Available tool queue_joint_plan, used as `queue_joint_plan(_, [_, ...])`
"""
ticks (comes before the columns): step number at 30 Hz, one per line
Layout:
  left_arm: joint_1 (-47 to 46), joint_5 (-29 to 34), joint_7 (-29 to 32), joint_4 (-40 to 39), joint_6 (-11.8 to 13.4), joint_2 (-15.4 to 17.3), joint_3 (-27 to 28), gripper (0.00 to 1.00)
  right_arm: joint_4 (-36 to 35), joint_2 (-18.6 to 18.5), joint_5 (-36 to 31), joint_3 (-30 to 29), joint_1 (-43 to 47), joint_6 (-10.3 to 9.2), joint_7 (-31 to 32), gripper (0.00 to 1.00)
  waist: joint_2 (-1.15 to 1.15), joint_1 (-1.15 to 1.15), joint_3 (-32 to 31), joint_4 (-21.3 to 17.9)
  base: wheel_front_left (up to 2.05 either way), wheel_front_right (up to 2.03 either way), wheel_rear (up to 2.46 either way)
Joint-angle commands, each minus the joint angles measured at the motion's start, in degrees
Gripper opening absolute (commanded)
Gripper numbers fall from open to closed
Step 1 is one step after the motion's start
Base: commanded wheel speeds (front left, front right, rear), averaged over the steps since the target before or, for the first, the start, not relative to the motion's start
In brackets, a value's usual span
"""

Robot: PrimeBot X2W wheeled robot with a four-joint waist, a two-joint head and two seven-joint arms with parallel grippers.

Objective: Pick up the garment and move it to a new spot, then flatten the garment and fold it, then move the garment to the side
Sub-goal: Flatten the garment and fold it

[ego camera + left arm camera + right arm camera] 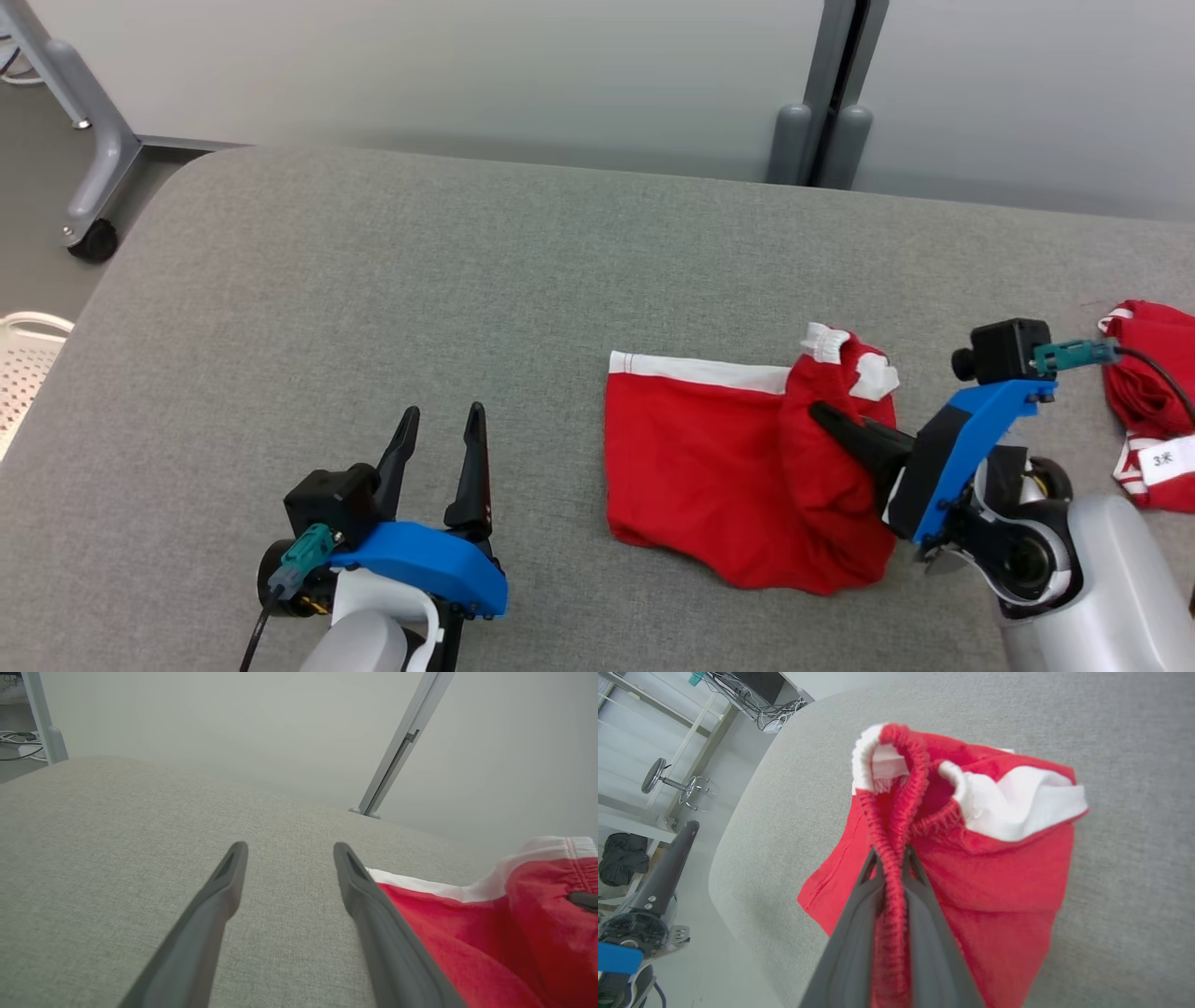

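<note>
A red garment point(709, 467) with white trim lies on the grey padded table point(392, 299), right of centre. My right gripper point(822, 415) is shut on its right edge and holds that edge lifted and bunched. In the right wrist view the red seam point(892, 858) is pinched between the fingertips of the right gripper point(891, 855). My left gripper point(441, 420) stands open above the table at the lower left, well left of the garment and touching nothing. In the left wrist view the left gripper point(287, 851) has bare table between its fingers, and the garment point(467, 924) lies to its right.
A second red and white garment point(1153, 411) lies at the table's right edge, beyond my right wrist. A white basket point(23, 364) stands off the table's left edge. A wheeled grey frame leg point(93, 187) stands at the far left, and a partition wall point(560, 75) runs behind the table.
</note>
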Motion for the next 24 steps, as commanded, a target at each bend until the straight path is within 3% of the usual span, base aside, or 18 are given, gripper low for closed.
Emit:
queue_joint_plan(1, [-1.1,-0.1,-0.1,-0.1,0.1,0.1,-0.2,1.0,-0.4,0.8,0.4,0.5,-0.9,0.02,-0.2,0.0,0.0,0.0,0.4,0.7,0.0,0.0,0.0])
queue_joint_plan(15, [-2.6,-0.5,-1.2,1.0,-0.5,-1.5,-0.6,1.0,10.7,3.9,-2.3,6.2,-7.6,0.02,-4.0,0.0,0.0,0.0,2.2,5.5,0.0,0.0,0.0])
queue_joint_plan(16, [-2.7,-0.6,-1.3,1.1,-0.5,-1.5,-0.6,1.0,11.8,3.9,-2.6,6.4,-8.2,0.02,-4.4,0.19,0.0,0.0,2.2,5.7,0.0,0.0,0.0])
queue_joint_plan(17, [-2.8,-0.6,-1.4,1.3,-0.6,-1.7,-0.7,1.0,12.8,3.9,-2.8,6.6,-8.7,0.02,-4.7,0.45,0.0,0.0,2.3,5.9,0.0,0.0,0.0])
queue_joint_plan(18, [-2.9,-0.6,-1.5,1.4,-0.7,-1.8,-0.7,1.0,13.7,4.0,-3.0,7.1,-9.3,0.02,-5.0,1.0,0.0,0.0,2.4,6.0,0.0,0.0,0.0])
queue_joint_plan(24, [-2.9,-0.7,-1.9,2.2,-0.8,-2.4,-0.7,1.0,16.1,3.9,0.9,12.2,-12.0,0.02,-7.4,1.0,0.0,0.0,2.4,6.3,0.0,0.0,0.0])
